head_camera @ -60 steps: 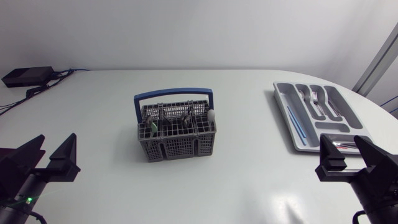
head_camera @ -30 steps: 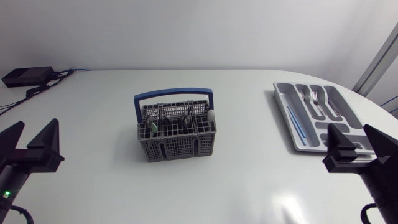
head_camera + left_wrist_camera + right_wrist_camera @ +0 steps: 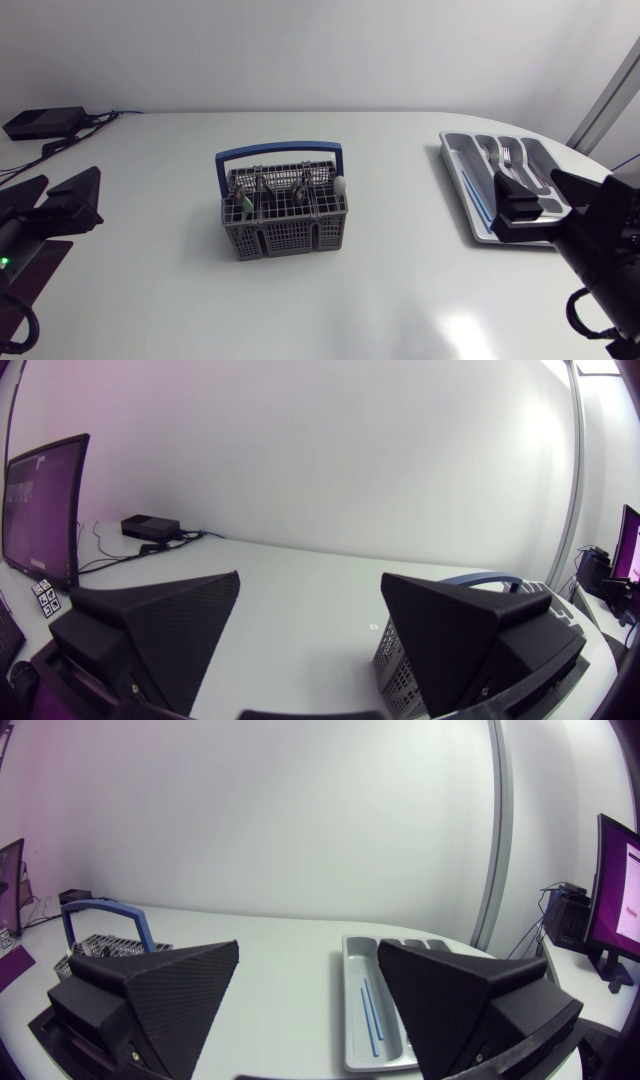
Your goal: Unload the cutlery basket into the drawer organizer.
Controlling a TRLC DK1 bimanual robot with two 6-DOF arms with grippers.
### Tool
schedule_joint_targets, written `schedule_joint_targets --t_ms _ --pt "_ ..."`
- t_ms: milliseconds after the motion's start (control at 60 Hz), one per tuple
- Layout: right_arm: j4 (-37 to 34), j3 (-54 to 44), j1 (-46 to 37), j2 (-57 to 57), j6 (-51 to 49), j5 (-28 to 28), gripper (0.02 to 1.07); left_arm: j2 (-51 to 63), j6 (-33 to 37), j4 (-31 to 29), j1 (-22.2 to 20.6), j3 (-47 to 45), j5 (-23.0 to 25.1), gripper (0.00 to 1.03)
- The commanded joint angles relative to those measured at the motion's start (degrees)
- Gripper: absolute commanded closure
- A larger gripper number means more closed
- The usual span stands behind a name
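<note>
Head view: the basket (image 3: pixel 283 232), mid-table, holds several pieces (image 3: pixel 262 190); the organizer (image 3: pixel 462 170) at right has forks (image 3: pixel 506 158), so unloading looks partly done. Left wrist view: left gripper (image 3: pixel 310 585) wide, empty, basket beside it. Right wrist view: right gripper (image 3: pixel 308 955) wide, empty, organizer ahead.

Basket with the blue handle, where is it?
In the head view the basket stands mid-table, slightly left of centre, with the drawer organizer well apart to its right.

Grey basket (image 3: pixel 285 234), blue handle (image 3: pixel 280 149)
</note>
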Motion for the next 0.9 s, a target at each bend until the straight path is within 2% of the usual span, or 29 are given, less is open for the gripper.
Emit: schedule_joint_targets --t_ms 0,250,367,583,650,783,883 --pt "1.2 2.6 2.6 3.9 1.0 1.7 0.07 3.0 -2.7 -0.9 -1.3 2.6 -0.4 0.04" --pt "0.7 6.6 6.0 12.1 3.6 3.5 0.07 10.6 -6.2 -5.1 -8.0 7.7 -5.0 0.05" --pt "0.2 7.9 7.9 14.9 4.4 4.7 0.07 14.6 -6.1 -10.4 -13.0 11.7 -9.1 0.06" --pt "-1.9 9.7 8.8 17.9 5.2 4.8 0.07 25.3 -2.4 -19.6 -15.2 19.7 -8.8 0.06" --pt "-3.0 10.2 9.3 18.3 5.5 4.8 0.07 27.4 -2.3 -20.8 -15.3 21.2 -8.6 0.07" --pt "-6.0 11.9 9.7 20.0 6.4 4.8 0.07 29.7 -2.5 -21.7 -18.1 23.6 -8.6 0.07" --pt "-9.6 13.8 10.0 21.7 6.6 4.8 0.07 32.6 -2.9 -24.5 -19.8 26.5 -8.6 0.07"
